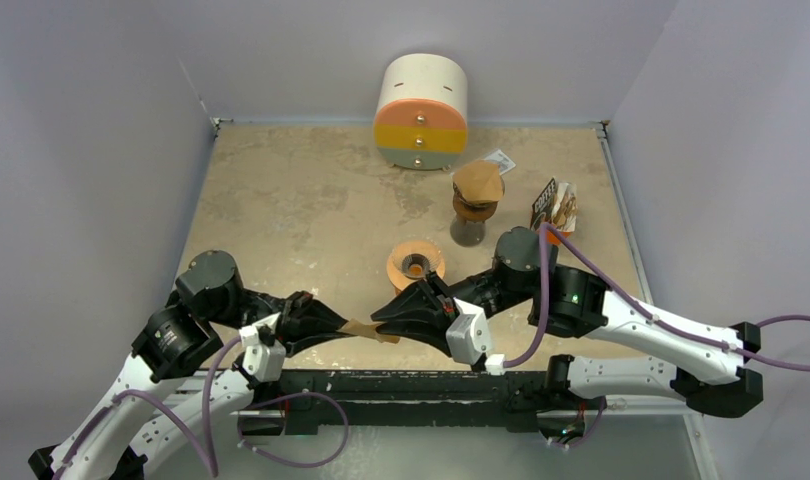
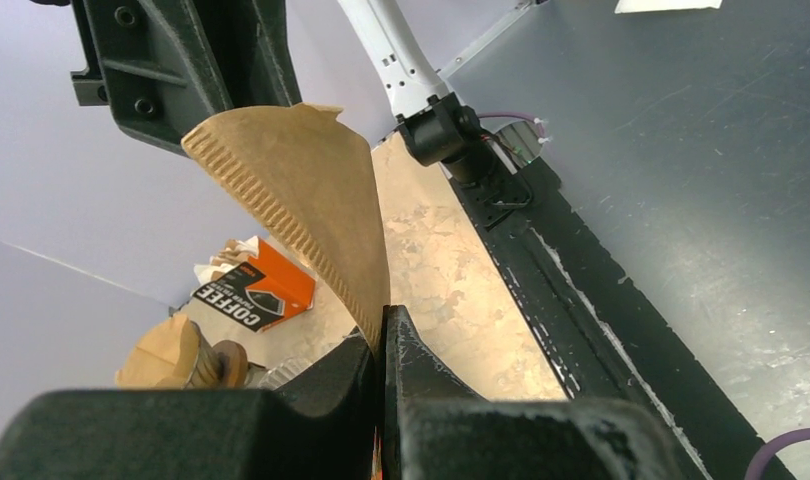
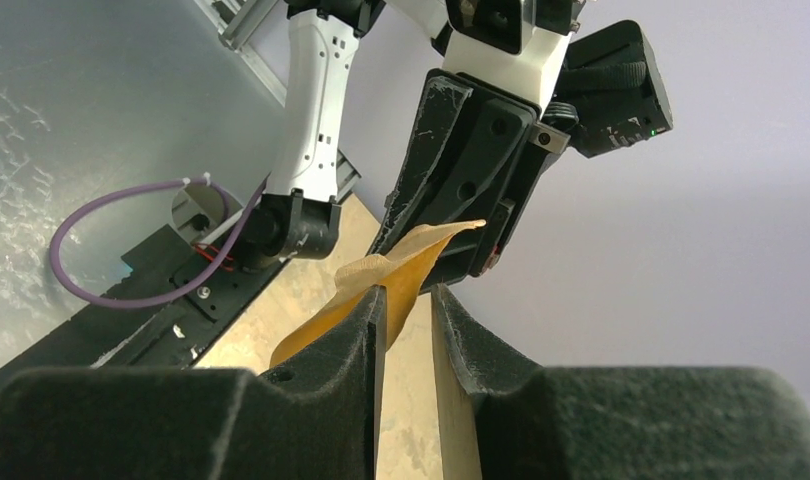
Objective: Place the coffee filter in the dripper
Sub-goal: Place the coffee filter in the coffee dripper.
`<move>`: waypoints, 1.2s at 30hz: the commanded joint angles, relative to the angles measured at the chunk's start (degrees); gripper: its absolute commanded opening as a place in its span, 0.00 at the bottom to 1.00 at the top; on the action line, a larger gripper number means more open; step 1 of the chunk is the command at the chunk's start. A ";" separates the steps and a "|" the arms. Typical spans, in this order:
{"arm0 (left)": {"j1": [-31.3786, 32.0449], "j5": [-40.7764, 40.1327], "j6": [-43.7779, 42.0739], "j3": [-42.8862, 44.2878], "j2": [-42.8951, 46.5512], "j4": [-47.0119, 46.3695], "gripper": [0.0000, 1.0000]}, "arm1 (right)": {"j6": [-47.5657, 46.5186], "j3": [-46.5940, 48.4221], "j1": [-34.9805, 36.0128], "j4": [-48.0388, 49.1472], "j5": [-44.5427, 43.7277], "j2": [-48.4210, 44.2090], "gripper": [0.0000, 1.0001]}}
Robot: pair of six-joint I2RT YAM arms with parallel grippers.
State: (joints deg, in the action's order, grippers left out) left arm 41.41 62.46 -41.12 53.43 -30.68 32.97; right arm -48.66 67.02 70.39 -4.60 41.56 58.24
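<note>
The brown paper filter point(image 2: 311, 200) hangs in the air just in front of the orange dripper point(image 1: 416, 265), on its near side. The left gripper point(image 2: 384, 335) is clamped tight on one corner. The right gripper point(image 3: 409, 310) faces it, jaws slightly apart around the filter's other edge; whether they press it is unclear.

1 overhead; 2 wrists seemingly share filter point(image 2: 301, 200)
</note>
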 commanded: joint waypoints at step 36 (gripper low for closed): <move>0.16 -10.31 0.79 -2.23 1.76 -7.92 0.00 | 12.23 -1.38 0.27 4.02 -9.86 2.74 0.24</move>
State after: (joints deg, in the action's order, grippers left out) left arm 41.41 52.84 -40.93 51.72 -29.28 27.07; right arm -39.97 65.10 70.46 -3.05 35.29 60.60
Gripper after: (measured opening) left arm 0.002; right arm 0.276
